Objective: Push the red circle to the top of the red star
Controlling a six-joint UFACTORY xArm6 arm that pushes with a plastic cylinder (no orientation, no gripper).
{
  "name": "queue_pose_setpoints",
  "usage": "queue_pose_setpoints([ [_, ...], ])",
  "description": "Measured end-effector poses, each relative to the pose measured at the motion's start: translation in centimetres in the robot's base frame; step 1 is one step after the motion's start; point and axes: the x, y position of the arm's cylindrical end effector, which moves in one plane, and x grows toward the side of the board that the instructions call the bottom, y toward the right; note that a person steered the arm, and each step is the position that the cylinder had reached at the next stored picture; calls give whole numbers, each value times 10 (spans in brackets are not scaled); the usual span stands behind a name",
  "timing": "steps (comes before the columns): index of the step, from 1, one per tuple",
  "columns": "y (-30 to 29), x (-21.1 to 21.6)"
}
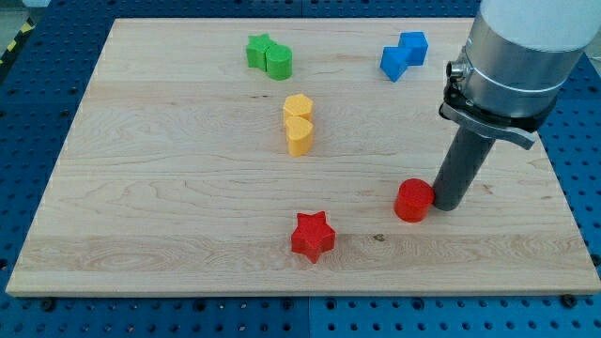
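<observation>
On the wooden board (141, 188), going left to right: two green blocks (269, 56) touching, two yellow blocks (298, 123) touching, one red star (313, 236) near the view's bottom, two blue blocks (404, 54) touching, and one red circle (413, 200) up-right of the star. My tip (445, 205) touches the circle's right side. There are no jaws, just a plain rod.

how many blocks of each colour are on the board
red: 2, the red circle beside my tip and the red star
green: 2
yellow: 2
blue: 2
total: 8
</observation>
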Motion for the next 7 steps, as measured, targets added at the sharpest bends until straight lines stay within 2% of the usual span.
queue_pose_setpoints([
  [2, -5, 0],
  [5, -67, 0],
  [7, -71, 0],
])
